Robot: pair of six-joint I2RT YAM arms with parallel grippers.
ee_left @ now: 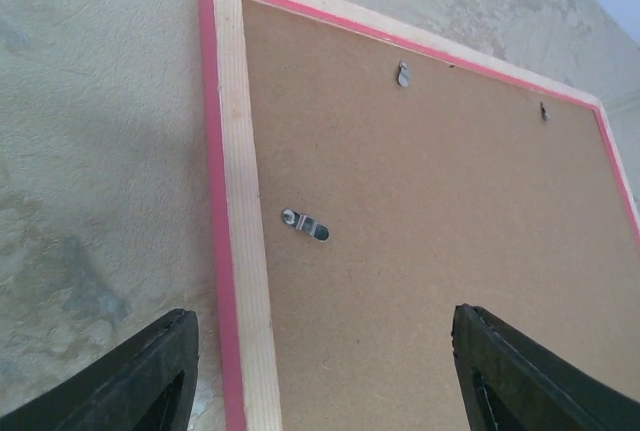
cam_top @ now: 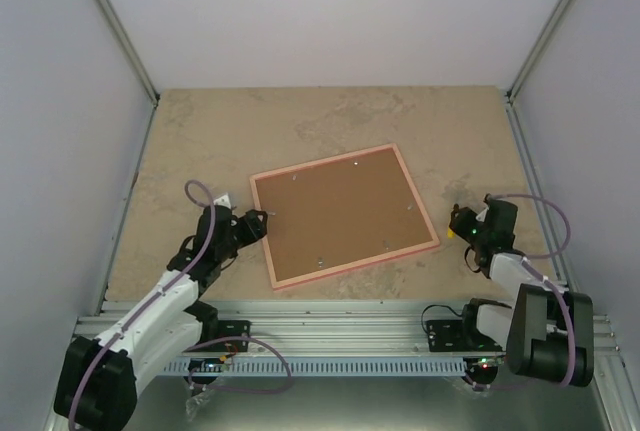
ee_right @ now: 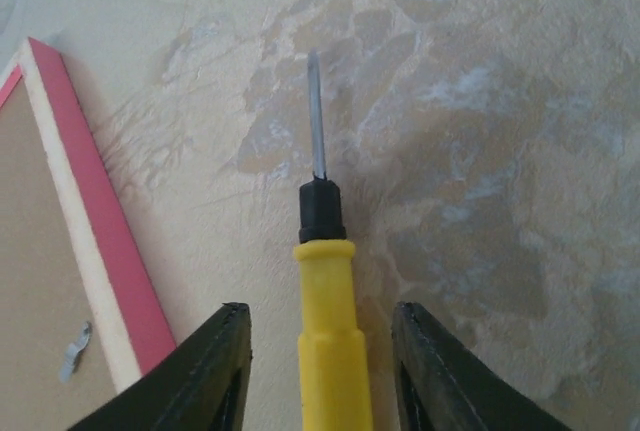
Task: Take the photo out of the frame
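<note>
Left fingers [ee_left: 150, 381] straddle frame [ee_left: 235, 201] edge; right fingers [ee_right: 215, 371] near frame corner, apart.

High rear overview, downward; two close, low wrist views; the frame [cam_top: 345, 213] common to all.

pink frame [cam_top: 345, 214] face down on the mottled table [cam_top: 300, 116], brown back up

I see the frame [cam_top: 343, 213] lying face down, skewed, mid-table [cam_top: 200, 131]: pink edges, brown fibreboard back upward.
</note>
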